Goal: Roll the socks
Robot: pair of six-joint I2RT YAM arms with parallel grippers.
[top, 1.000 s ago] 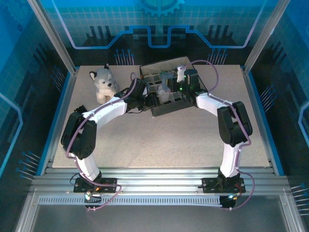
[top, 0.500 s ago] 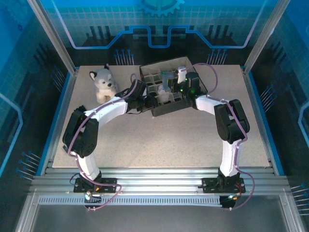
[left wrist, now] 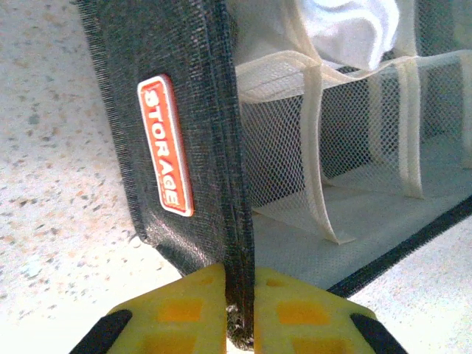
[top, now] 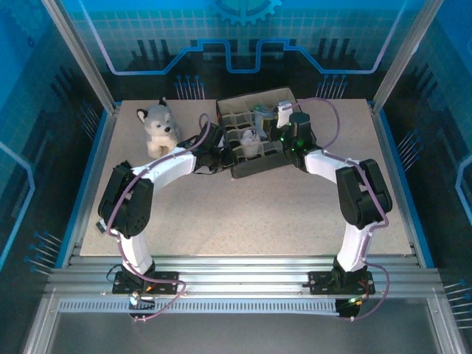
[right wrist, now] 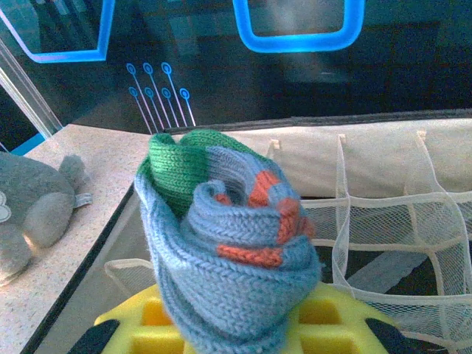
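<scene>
A rolled grey-blue sock [right wrist: 228,251] with a green toe and orange-red patches sits between the yellow fingers of my right gripper [right wrist: 236,328], which is shut on it above the mesh compartments of the storage box [right wrist: 383,214]. From above, that gripper [top: 274,118] hangs over the box's back right part. A white sock [left wrist: 346,26] lies bundled in one compartment, also visible from above as a white sock [top: 251,138]. My left gripper [left wrist: 240,313] is shut on the box's dark left wall [left wrist: 184,110], pinching the fabric edge between its pads [left wrist: 184,310].
The dark box [top: 254,164] with cream mesh dividers stands at the back middle of the speckled table [top: 243,214]. A plush husky [top: 158,128] sits at the back left; it appears left of the box [right wrist: 29,214] in the right wrist view. Blue enclosure walls surround the table.
My left gripper has closed on the box wall. The box has shifted and turned slightly, and the right arm has swung a little to the right with the sock.
</scene>
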